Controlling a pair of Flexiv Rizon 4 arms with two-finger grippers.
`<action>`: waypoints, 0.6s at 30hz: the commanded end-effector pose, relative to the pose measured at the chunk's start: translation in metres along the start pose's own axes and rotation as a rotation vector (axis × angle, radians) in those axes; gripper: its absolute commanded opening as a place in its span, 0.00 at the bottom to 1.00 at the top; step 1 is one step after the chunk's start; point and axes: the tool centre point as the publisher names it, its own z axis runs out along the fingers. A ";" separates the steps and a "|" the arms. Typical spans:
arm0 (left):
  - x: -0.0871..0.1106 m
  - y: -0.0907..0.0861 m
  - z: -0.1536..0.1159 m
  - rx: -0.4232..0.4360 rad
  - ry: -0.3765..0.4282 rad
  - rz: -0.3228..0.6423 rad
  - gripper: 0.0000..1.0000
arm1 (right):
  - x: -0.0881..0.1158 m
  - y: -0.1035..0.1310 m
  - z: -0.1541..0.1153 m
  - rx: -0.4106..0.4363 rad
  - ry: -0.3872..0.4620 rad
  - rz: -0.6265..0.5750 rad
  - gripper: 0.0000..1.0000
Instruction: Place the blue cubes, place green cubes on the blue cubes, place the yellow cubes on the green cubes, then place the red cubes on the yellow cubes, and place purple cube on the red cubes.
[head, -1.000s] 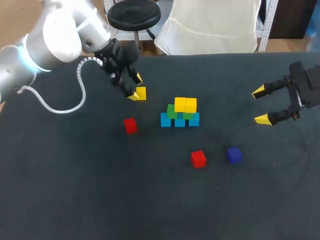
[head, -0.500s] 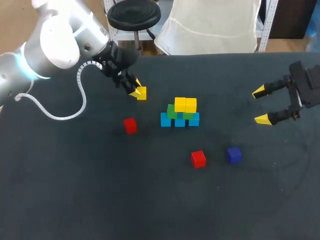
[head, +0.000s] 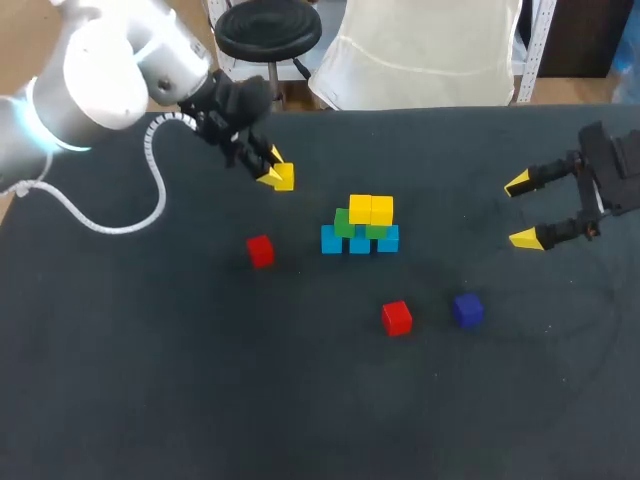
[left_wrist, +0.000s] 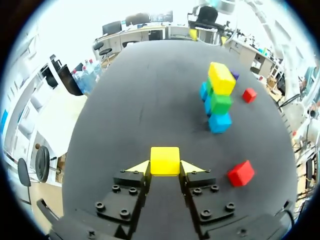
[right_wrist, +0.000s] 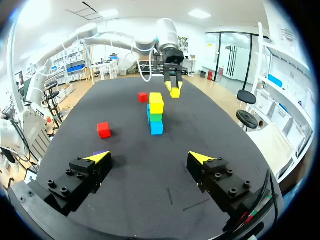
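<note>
Clamped a yellow cube (left_wrist: 165, 160) from two sides in the left hand (left_wrist: 165, 168), near but apart from the blue-green-yellow stack (head: 360, 226), presumably bound for its yellow layer. Left the red cubes (head: 260, 250) and purple cube (head: 467, 309) loose on the dark table (head: 150, 380). Held the right hand (head: 526, 211) wide open and empty, well aside, likely for clearance.

Black table (head: 150, 380), yellow cube (left_wrist: 165, 160)
</note>
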 end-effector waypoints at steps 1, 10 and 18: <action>-0.009 -0.027 -0.020 -0.029 0.002 0.008 0.00 | 0.001 -0.001 0.001 -0.002 -0.002 -0.001 1.00; -0.031 -0.056 -0.038 -0.089 -0.023 0.028 0.00 | 0.001 -0.001 0.001 -0.002 -0.002 -0.001 1.00; -0.051 -0.081 -0.038 -0.094 -0.019 0.052 0.00 | 0.001 -0.001 0.001 -0.002 -0.002 -0.001 1.00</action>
